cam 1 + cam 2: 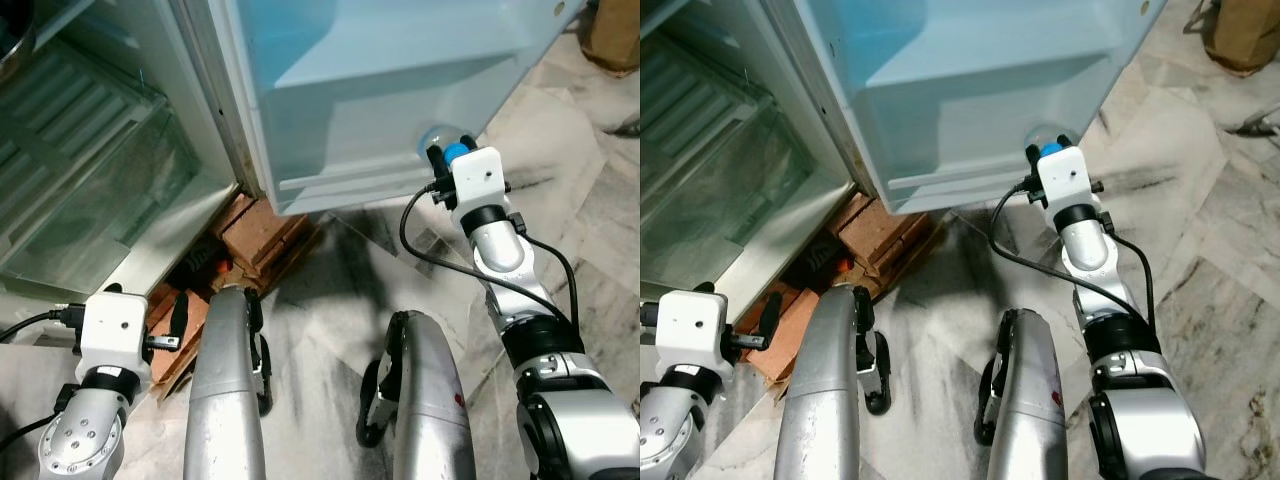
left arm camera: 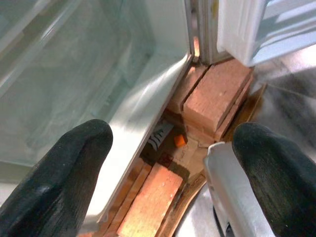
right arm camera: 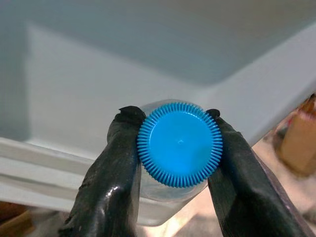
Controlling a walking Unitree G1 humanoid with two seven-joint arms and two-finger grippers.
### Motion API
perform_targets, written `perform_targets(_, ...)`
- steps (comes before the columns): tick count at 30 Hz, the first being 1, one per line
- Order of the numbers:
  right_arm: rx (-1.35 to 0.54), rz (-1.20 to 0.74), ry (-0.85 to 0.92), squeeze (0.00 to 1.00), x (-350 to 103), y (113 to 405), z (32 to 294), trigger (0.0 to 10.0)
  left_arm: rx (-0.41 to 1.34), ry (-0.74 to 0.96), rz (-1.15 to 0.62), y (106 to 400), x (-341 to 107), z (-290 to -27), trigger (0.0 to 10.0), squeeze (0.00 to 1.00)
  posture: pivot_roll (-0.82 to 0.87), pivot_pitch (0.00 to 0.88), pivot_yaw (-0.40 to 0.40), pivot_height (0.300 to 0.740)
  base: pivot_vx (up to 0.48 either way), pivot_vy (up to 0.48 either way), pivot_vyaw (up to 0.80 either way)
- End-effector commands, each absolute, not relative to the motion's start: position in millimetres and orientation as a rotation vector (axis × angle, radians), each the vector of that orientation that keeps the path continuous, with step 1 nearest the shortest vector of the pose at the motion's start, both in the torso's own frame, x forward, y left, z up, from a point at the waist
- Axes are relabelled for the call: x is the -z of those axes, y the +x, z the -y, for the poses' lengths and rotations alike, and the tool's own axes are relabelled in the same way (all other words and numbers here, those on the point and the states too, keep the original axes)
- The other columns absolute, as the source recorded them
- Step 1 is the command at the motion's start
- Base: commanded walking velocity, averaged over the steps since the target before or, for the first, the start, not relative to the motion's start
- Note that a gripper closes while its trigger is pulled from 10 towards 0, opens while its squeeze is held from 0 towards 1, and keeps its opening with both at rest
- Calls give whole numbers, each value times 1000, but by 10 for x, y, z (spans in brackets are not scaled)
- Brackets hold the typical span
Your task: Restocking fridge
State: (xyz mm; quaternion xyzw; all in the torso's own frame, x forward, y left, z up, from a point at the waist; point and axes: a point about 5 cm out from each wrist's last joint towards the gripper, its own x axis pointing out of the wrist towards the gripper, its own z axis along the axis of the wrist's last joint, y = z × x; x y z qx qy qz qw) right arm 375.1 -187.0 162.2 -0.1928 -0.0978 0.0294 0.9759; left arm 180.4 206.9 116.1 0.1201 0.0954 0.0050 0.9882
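Note:
My right gripper [image 3: 179, 148] is shut on a clear bottle with a blue ribbed cap [image 3: 179, 143]. It holds the bottle [image 1: 437, 140] against the lower shelf of the open fridge door [image 1: 380, 100]. In the head views only the bottle's top and cap [image 1: 1050, 150] show past the white wrist block. My left gripper [image 2: 173, 173] is open and empty, low beside my left leg, looking at the fridge's bottom edge. The fridge cabinet [image 1: 90, 160] with its glass shelves stands open at the left.
Wooden blocks and bricks [image 1: 255, 235] prop up the fridge base, with a small orange object [image 2: 180, 140] among them. My two silver legs [image 1: 225, 400] stand on a marble floor [image 1: 580, 200]. A brown bag [image 1: 1240, 35] sits at the far right.

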Motion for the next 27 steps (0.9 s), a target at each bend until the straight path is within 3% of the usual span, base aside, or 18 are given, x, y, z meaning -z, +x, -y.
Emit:
perform_targets(1, 20, 17, -327, 0, -1267, 3674, 2048, 10000, -9, 249, -226, 1740, -1134, -2102, 10000, 0, 233, 421, 4, 578, 0, 0, 0)
perform_targets(12, 105, -50, -284, 0, -1316, 3776, 2120, 10000, -6, 270, -235, 1701, -1186, -2155, 10000, 0, 258, 440, 18, 578, 0, 0, 0)
perform_targets(13, 118, -55, -270, 843, -1315, 3777, 2137, 10000, -6, 271, -235, 1706, -1187, -2159, 10000, 0, 258, 440, 18, 578, 0, 0, 0)
perform_targets(14, 126, -59, -260, 843, -1314, 3778, 2147, 10000, -6, 272, -236, 1709, -1187, -2160, 10000, 0, 258, 440, 18, 578, 0, 0, 0)
perform_targets(15, 134, -64, -252, 1000, -1312, 3778, 2157, 10000, -5, 272, -236, 1710, -1189, -2159, 10000, 0, 259, 440, 19, 578, 0, 0, 0)
perform_targets(27, 197, -64, -264, 1000, -1376, 3799, 2262, 10000, 13, 282, -263, 1686, -1176, -2153, 10000, 0, 261, 446, 33, 578, 0, 0, 0)
